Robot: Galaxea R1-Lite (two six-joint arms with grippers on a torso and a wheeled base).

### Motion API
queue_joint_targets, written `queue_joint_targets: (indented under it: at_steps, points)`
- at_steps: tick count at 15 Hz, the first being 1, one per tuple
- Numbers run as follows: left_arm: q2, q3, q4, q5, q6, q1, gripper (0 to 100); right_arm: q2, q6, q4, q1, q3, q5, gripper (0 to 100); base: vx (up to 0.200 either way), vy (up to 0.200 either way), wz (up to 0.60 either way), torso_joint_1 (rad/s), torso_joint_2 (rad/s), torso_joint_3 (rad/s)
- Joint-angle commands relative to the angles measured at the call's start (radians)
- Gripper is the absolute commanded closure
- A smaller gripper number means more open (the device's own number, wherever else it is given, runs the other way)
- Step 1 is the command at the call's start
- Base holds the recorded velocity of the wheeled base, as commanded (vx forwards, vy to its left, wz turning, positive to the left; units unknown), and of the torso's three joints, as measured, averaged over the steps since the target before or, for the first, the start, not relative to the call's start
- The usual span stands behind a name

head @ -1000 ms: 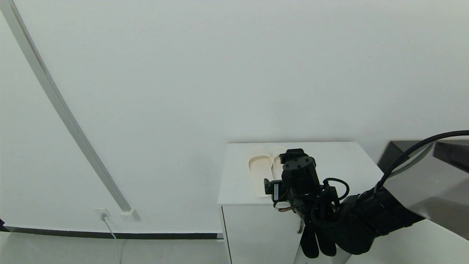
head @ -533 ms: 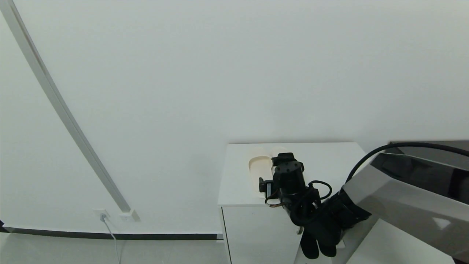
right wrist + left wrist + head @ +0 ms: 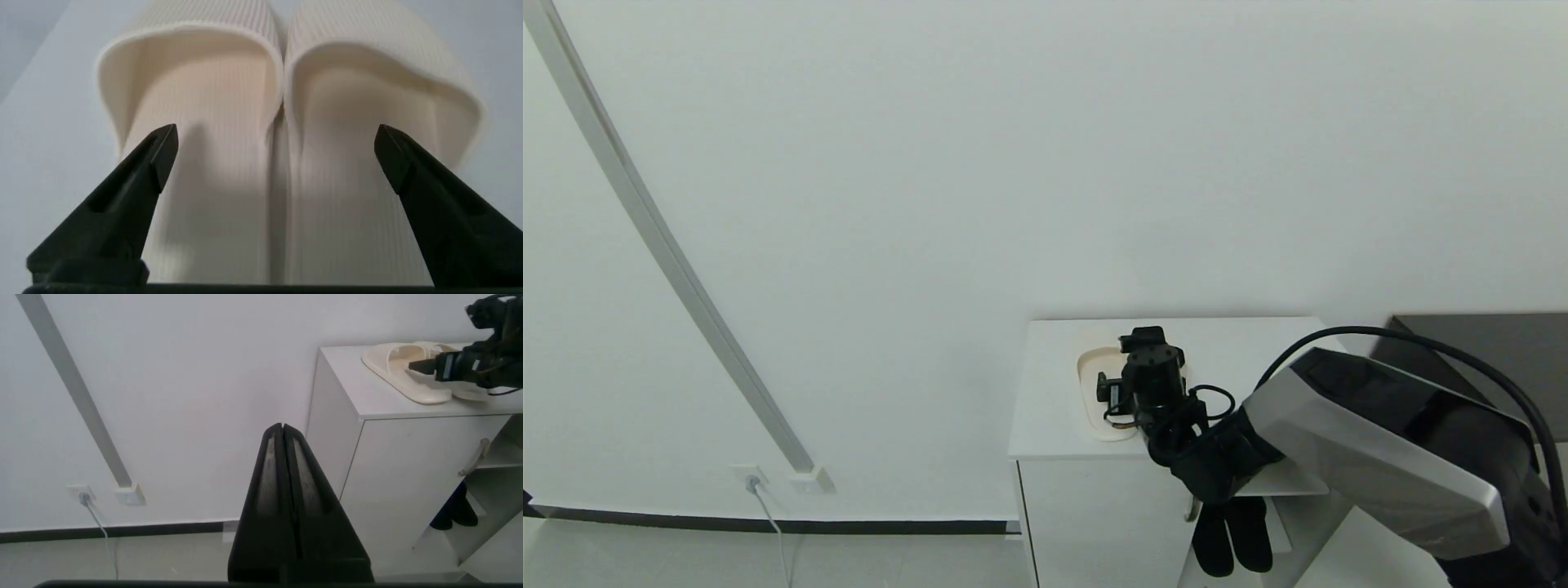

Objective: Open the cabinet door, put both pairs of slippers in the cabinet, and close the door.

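A pair of cream slippers (image 3: 1094,384) (image 3: 409,363) lies side by side on top of the white cabinet (image 3: 1054,408). My right gripper (image 3: 1142,339) (image 3: 276,139) hovers low over them, open, with one finger above each slipper (image 3: 204,163) and nothing held. The cabinet's right side stands open, with a pair of black slippers (image 3: 1232,539) (image 3: 456,513) standing inside below a shelf. My left gripper (image 3: 282,433) is shut and empty, held away from the cabinet to its left, facing the wall.
A slim door handle (image 3: 1191,510) (image 3: 476,456) hangs at the cabinet front. On the wall to the left are a slanted cable duct (image 3: 670,245) and a socket with a cable (image 3: 749,476). A dark surface (image 3: 1503,335) lies right of the cabinet.
My right arm has moved forward and left across the cabinet top, bringing its gripper over the cream slippers. The slippers and cabinet have not moved.
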Motion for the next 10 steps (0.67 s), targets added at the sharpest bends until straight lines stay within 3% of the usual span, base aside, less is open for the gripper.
queue_joint_targets:
  at_steps: [1,5,6,10]
  points:
    - [0.001,0.0,0.001,0.0,0.0,0.0,100,0.057,0.001,0.023,-0.021,-0.075,0.002,0,0.0,0.0,0.0,0.0,0.0,0.0]
    - [0.001,0.0,0.0,0.0,0.0,0.0,100,0.089,0.0,0.052,-0.035,-0.159,0.004,0,0.0,0.0,0.0,0.0,0.0,0.0]
    - [0.001,0.0,0.0,-0.001,0.0,0.0,100,0.098,0.0,0.052,-0.038,-0.173,0.004,100,0.0,0.0,0.0,0.0,0.0,0.0]
    - [0.001,0.0,0.0,0.0,0.0,0.0,100,0.106,0.0,0.053,-0.038,-0.181,0.004,100,0.0,0.0,0.0,0.0,0.0,0.0]
